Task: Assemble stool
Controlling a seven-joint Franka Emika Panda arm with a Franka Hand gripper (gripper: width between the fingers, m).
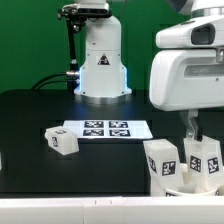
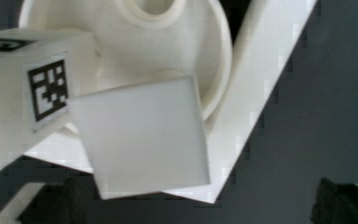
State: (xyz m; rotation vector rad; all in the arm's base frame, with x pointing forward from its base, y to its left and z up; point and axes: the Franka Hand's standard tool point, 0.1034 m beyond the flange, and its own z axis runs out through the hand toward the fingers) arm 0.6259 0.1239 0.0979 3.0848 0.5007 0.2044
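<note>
White plastic makes up the stool [image 1: 185, 168], which sits at the near edge of the black bench [image 1: 30, 115], far over on the exterior view's right. Its round, dish-like seat [image 2: 179, 40] lies low, and two chunky legs [image 1: 162, 160] rise from it side by side, each showing a black-and-white square tag; whether they are fully seated cannot be told. In the wrist view one leg shows its tag, while the other turns a plain, flat face [image 2: 144, 140] toward the camera, standing upright in the seat. A third leg [image 1: 60, 140] lies loose on the bench, well apart toward the exterior view's left. The tool [image 2: 190, 205] hangs just above the seat and its legs with its jaws spread wide, pinching nothing. Just beyond the loose leg lies the marker board [image 1: 100, 128], flat on the bench. The arm's bulky white body [image 1: 190, 65] fills the exterior view's right, its base [image 1: 100, 60] stands behind, and a green backdrop [image 1: 30, 40] closes the scene.
</note>
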